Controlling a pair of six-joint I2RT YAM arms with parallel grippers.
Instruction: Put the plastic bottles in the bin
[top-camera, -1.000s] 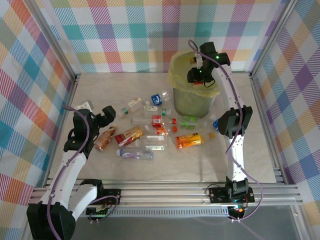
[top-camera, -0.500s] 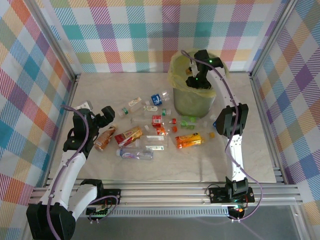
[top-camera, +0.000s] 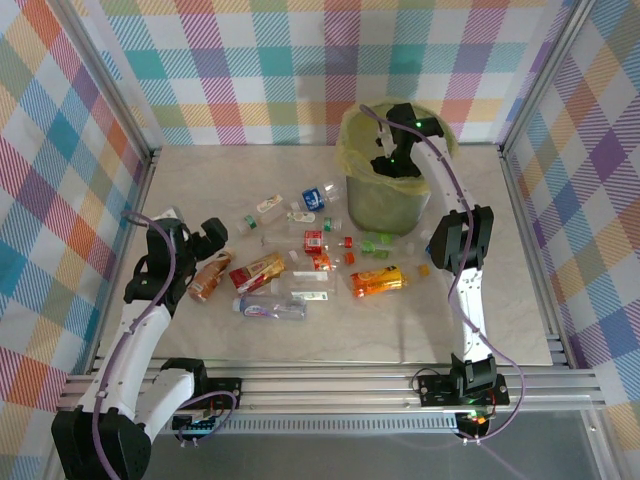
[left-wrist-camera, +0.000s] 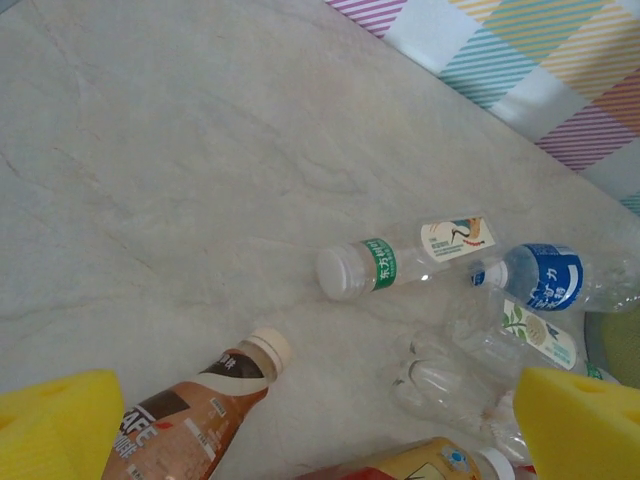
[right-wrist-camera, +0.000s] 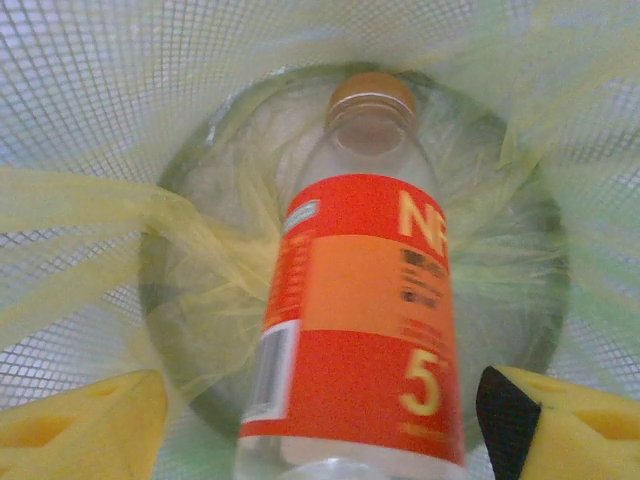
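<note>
The bin (top-camera: 352, 190) stands at the back right, its yellow bag (top-camera: 350, 128) folded over the rim. My right gripper (top-camera: 388, 152) hangs over its mouth and is open. A clear bottle with a red and orange label (right-wrist-camera: 360, 310) points cap-down into the bin between the spread yellow pads (right-wrist-camera: 80, 425), with a gap on its left side. Several plastic bottles (top-camera: 290, 265) lie scattered mid-table. My left gripper (top-camera: 213, 232) is open above the table by a brown coffee bottle (left-wrist-camera: 185, 420); a green-banded clear bottle (left-wrist-camera: 400, 258) and a blue-labelled one (left-wrist-camera: 545, 278) lie beyond.
An orange-labelled bottle (top-camera: 377, 281) and a clear flat one (top-camera: 270, 309) lie nearest the front. Small green and red caps (top-camera: 372, 240) sit beside the bin's foot. Checked walls and metal frame rails (top-camera: 150, 190) close in the table on three sides.
The right gripper has moved down over the bin's mouth with the bottle. The left arm has barely shifted.
</note>
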